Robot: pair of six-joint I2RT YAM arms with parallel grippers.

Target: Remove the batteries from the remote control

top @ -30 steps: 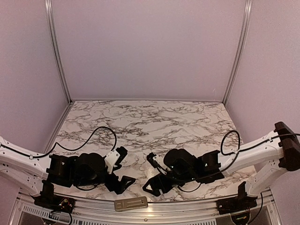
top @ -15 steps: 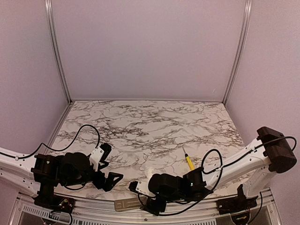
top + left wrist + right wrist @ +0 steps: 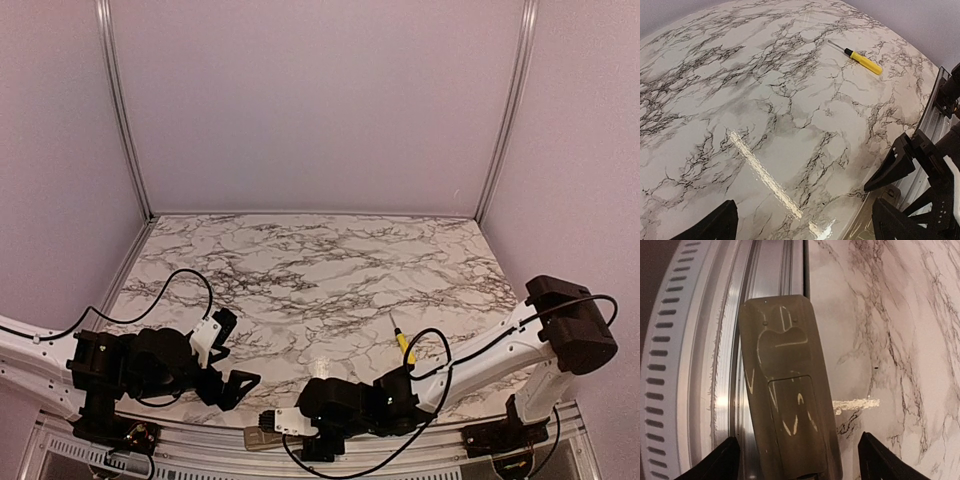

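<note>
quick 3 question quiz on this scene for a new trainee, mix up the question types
1. Fill in: the right gripper hovers over the remote control with its jaws ___.
2. True or false: the remote control lies with its buttons facing up.
3. Where is the yellow-handled screwdriver? A: on the marble table. B: on the remote control. C: between the right gripper's jaws.

Key: 1 open; 2 false, its grey-beige back faces up; 3 A.
</note>
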